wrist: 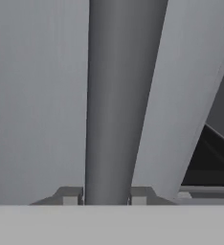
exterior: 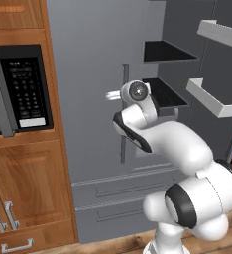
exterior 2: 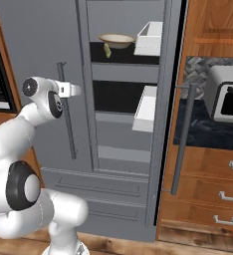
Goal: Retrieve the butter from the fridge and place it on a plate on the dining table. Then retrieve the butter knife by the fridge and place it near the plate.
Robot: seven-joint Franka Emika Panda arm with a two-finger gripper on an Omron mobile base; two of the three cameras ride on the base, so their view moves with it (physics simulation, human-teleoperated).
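The grey fridge (exterior: 93, 59) has its left door closed and its right door (exterior 2: 164, 99) swung open. My gripper (wrist: 104, 197) is at the left door's vertical bar handle (wrist: 115, 95), with a fingertip pressed against each side of the bar; the handle (exterior: 124, 144) also shows below my hand in the left base view. In the right base view the gripper (exterior 2: 63, 90) is at that same handle. The butter (exterior 2: 107, 50), a pale yellow-green stick, lies on an upper fridge shelf beside a beige bowl (exterior 2: 117, 40).
White door bins (exterior: 212, 99) stick out from the open right door. A black-fronted microwave (exterior: 19, 89) sits in the wooden cabinets to the left. A silver toaster oven (exterior 2: 225, 99) stands on the counter to the right. Fridge drawers (exterior 2: 98, 187) lie below.
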